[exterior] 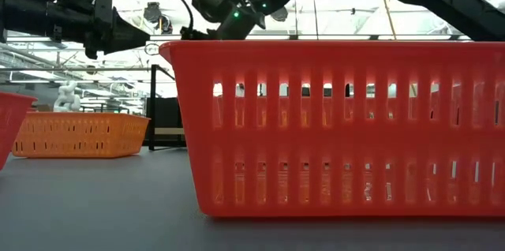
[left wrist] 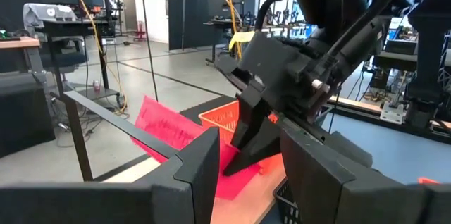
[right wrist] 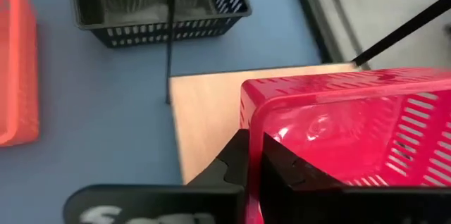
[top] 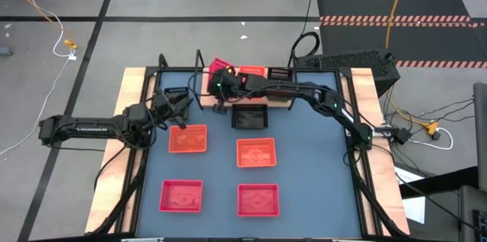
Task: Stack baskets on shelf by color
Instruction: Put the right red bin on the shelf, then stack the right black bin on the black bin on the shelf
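My right gripper (top: 221,76) reaches from the table's right side to the left end of the wooden shelf (top: 283,99) and is shut on a pinkish-red basket (top: 221,65). An orange basket (top: 252,72) and a black basket (top: 281,74) sit on the shelf board beside it. A second black basket (top: 249,118) rests on the table in front of the shelf. My left gripper (top: 181,106) hovers open left of the shelf, pointing at it, and holds nothing. Two orange baskets (top: 188,139) (top: 256,152) and two pinkish-red ones (top: 181,196) (top: 259,200) lie on the tabletop. My right gripper holds the pinkish-red basket by an end wall near a corner (right wrist: 262,122), with one finger (right wrist: 236,160) outside the wall and the other (right wrist: 299,175) inside. The basket (left wrist: 165,131) is tilted above the shelf board (right wrist: 204,111). Whether its low edge touches the board, I cannot tell.
The shelf's black wire frame (left wrist: 106,115) stands up around the board and close to both grippers. In the low view a pinkish-red basket (exterior: 331,125) fills the foreground, with an orange one (exterior: 79,134) behind it. Bare tabletop lies between the baskets.
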`<control>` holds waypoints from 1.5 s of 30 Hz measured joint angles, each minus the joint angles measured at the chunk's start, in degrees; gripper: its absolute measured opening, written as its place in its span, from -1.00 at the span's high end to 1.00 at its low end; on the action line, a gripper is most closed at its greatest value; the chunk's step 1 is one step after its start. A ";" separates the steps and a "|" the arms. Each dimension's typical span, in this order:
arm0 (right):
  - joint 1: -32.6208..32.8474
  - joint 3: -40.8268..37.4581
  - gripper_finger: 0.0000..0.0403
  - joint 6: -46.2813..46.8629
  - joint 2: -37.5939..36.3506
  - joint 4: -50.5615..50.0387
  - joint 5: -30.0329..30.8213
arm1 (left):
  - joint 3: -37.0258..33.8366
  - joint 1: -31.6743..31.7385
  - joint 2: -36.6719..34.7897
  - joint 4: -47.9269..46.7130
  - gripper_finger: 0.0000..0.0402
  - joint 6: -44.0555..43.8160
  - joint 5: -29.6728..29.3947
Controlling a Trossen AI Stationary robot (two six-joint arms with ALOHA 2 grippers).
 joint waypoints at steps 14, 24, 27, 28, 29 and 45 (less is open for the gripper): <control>0.12 -1.36 0.55 0.56 0.04 2.19 -0.12 | 0.00 0.00 -0.02 -0.06 0.24 0.13 0.00; 2.31 -1.49 0.38 -0.83 -5.26 -2.91 4.46 | 0.00 -0.02 -0.01 -0.42 0.24 0.14 0.00; 4.53 -1.36 0.38 0.04 -10.95 -8.78 7.55 | -0.02 -0.02 0.00 -1.80 0.24 0.11 0.00; 5.27 -1.38 0.38 1.76 -12.69 -11.92 7.52 | -0.02 -0.04 0.00 -2.15 0.24 -0.02 0.00; 5.95 -1.95 0.38 4.40 -14.59 -14.41 7.28 | -0.02 -0.04 0.00 -2.47 0.24 -0.30 0.00; 24.91 -45.82 0.38 3.76 -38.41 0.08 2.86 | -0.02 -0.78 0.00 -5.22 0.24 3.10 0.07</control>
